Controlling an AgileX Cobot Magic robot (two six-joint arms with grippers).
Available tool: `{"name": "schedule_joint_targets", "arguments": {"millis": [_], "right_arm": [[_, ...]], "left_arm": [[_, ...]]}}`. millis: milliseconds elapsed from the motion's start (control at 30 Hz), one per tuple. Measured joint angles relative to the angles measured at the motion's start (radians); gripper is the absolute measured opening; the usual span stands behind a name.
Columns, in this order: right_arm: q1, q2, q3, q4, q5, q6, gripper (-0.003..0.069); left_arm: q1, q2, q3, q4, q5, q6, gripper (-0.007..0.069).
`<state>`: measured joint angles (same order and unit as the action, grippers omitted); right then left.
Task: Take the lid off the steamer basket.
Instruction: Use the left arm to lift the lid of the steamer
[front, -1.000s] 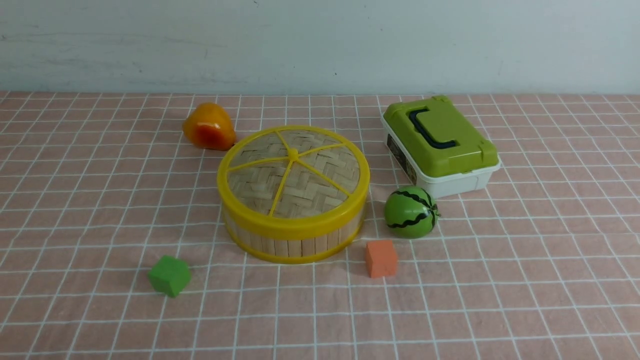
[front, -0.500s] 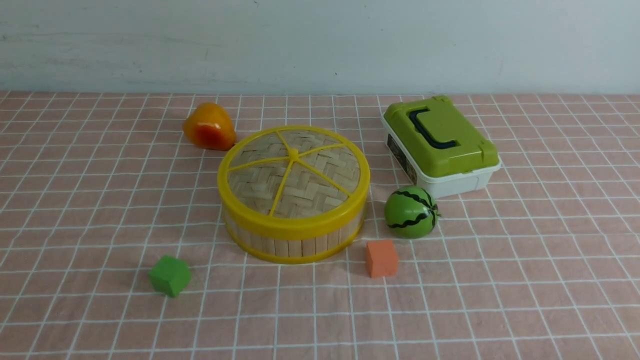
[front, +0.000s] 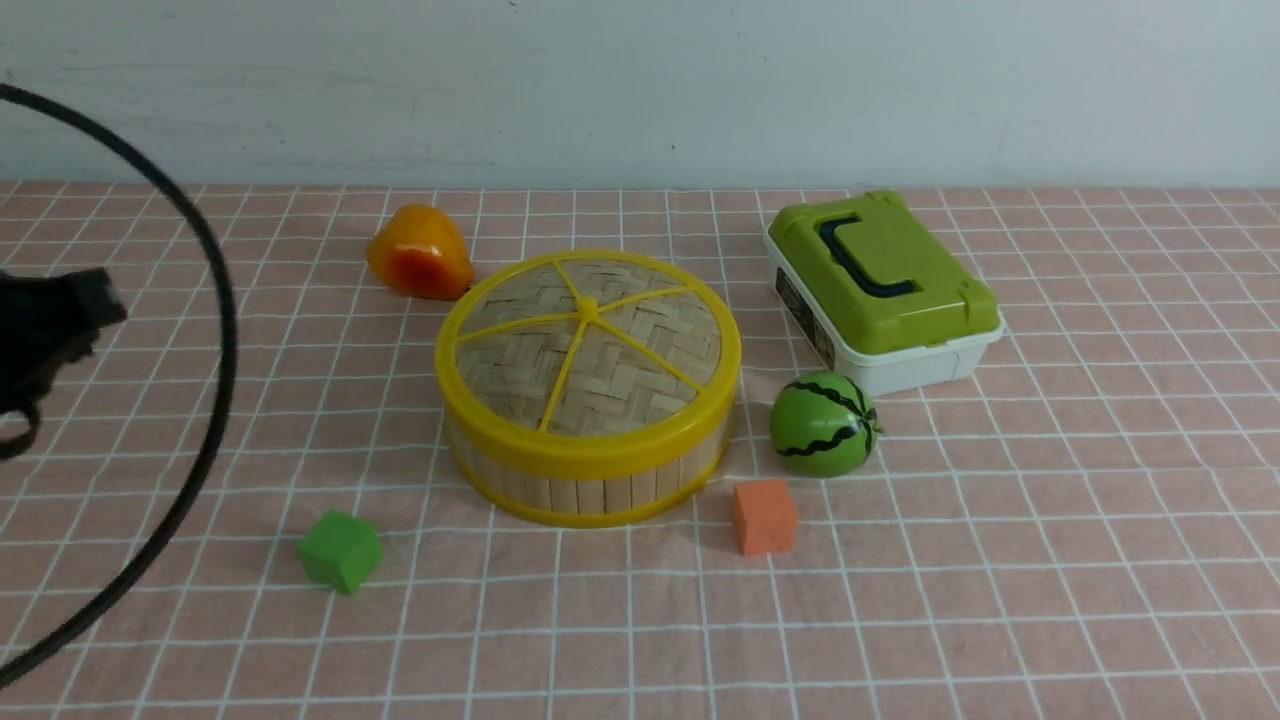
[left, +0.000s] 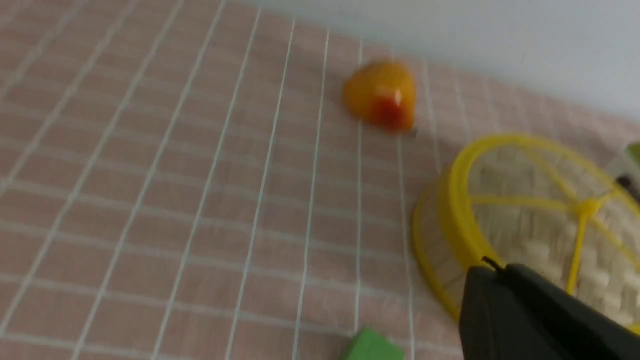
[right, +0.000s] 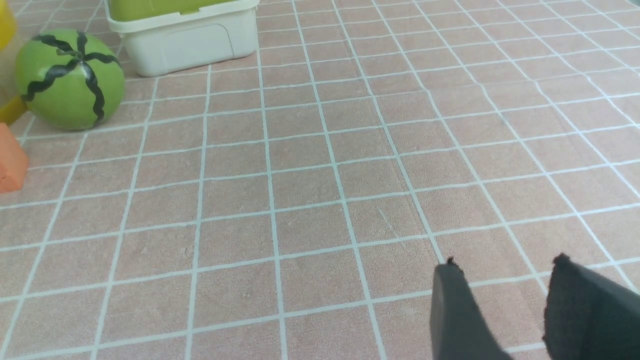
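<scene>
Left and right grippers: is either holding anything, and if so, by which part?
Nothing is held: the left gripper is shut on nothing, the right gripper open.

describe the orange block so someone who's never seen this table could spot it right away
Find the big round bamboo steamer basket in the middle. Just off its near right side, nearer than the striped green ball, sits the small block. It's plain orange and flat-sided, unlike that round ball.

Soft, even, rather dim light fills the front view, with faint shadows; the left wrist view is darker and blurred, the right brighter and sharper.
</scene>
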<state>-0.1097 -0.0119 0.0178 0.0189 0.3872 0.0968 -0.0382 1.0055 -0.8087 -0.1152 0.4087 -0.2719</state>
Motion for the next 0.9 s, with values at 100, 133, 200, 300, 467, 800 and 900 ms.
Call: {"name": "schedule_joint_targets", "arguments": {"millis": [100,133,200,300,467,800,900], "right_arm": [[0.0,0.0,0.0,0.0,0.0,0.0,0.0241],[0.0,0.0,0.0,0.0,0.0,0.0,0.0241],[0.0,0.0,0.0,0.0,0.0,0.0,0.0241],[0.0,0.0,0.0,0.0,0.0,0.0,0.0241],[0.0,0.0,0.0,0.0,0.0,0.0,0.0241],[0.0,0.0,0.0,0.0,0.0,0.0,0.0241],[0.0,0.0,0.0,0.0,0.0,0.0,0.0241]], "left_arm": [[0.0,0.171,-0.149,-0.115,0.207,0.117,0.0011],[0.0,0.22,-0.197,-0.156,0.269,0.162,0.0011],[0.0,0.295,-0.275,-0.22,0.355,0.225,0.0011],[-0.017,0.408,-0.405,-0.281,0.448,0.28,0.0011],[-0.143,0.573,-0.607,-0.184,0.499,0.25,0.0017],[-0.366,0.963,-1.113,0.125,0.651,0.153,0.0167],[-0.389,1.08,-1.253,0.146,0.718,0.148,0.0298]]}}
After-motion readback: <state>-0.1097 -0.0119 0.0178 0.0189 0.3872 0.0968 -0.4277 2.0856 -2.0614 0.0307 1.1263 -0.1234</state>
